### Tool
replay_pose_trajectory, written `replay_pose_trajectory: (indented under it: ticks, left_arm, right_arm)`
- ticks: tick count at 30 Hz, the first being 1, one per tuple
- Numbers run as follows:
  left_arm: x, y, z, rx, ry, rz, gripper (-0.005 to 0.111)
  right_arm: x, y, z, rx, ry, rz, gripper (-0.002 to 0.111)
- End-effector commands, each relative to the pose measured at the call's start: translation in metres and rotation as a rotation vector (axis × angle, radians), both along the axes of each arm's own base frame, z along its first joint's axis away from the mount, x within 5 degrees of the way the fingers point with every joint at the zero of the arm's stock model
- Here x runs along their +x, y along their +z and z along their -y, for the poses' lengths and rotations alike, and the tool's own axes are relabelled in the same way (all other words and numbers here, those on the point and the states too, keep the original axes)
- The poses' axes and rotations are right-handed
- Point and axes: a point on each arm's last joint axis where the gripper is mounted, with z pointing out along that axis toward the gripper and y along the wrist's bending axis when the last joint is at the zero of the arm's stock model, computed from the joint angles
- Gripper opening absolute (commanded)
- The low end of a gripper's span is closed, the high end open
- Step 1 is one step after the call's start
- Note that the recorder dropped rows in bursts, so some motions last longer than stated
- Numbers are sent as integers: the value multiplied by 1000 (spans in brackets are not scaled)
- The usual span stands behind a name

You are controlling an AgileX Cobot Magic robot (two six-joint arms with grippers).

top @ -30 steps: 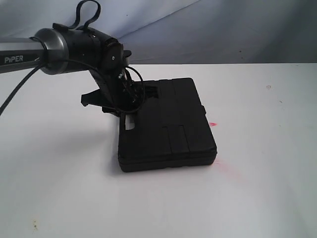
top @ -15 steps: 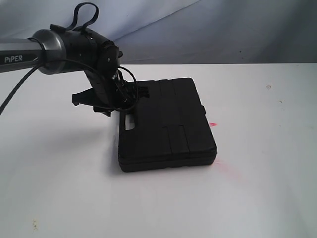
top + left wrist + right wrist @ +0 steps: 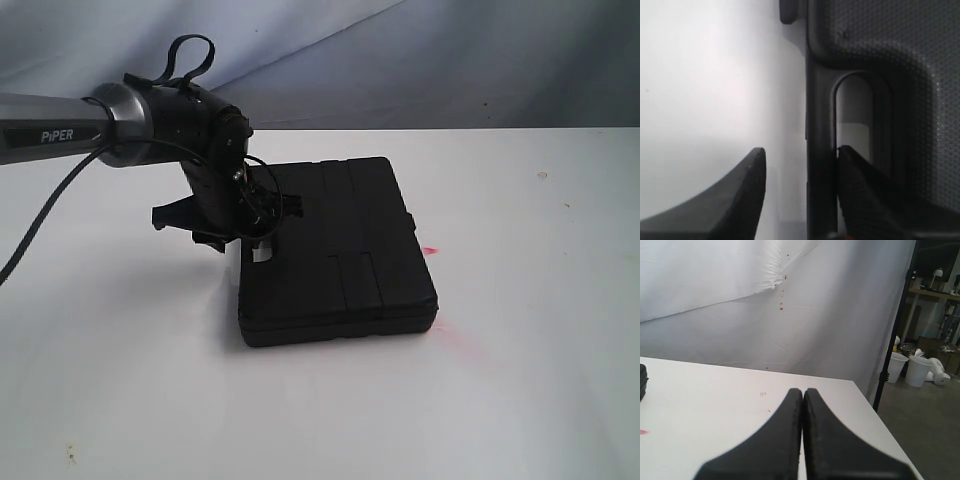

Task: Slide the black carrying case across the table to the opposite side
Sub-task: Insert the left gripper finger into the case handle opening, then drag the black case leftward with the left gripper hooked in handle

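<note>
Only lettering I can actually read is "PiPER", white letters on the grey tube of the left arm (image 3: pixel 50 135). That's at roughly 10 o'clock from the black case (image 3: pixel 350 250) in the exterior view.

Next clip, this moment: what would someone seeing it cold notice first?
The matte black case lies flat in the middle of the white table. The left gripper hangs over its handle edge, jaws open astride the handle bar: one finger at the cut-out, the other outside over bare table. The right gripper is shut, off to the side facing the grey backdrop.
</note>
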Motion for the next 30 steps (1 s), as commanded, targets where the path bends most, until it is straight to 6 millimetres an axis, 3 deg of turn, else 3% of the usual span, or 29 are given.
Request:
replay_pose_trajectory:
  ticks: [1,11,20,25,30]
  left_arm:
    - [2,4,1,-12,-3,19,38]
    - [1,4,2,-29,7,12,7]
    - [1,-1,-1,19,-20,-6,0]
    - [1,-1,-12,145,-61,-11,0]
    - [4,-1,-22,165,-60,-26,0]
  right_arm:
    - [0,-1,0,-1,0,-1,0]
    - [0,-1,0,-1,0,-1,0]
    - [0,-1,0,-1,0,-1,0]
    - [0,-1,0,-1,0,-1,0]
    - [0,-1,0,-1,0,-1,0]
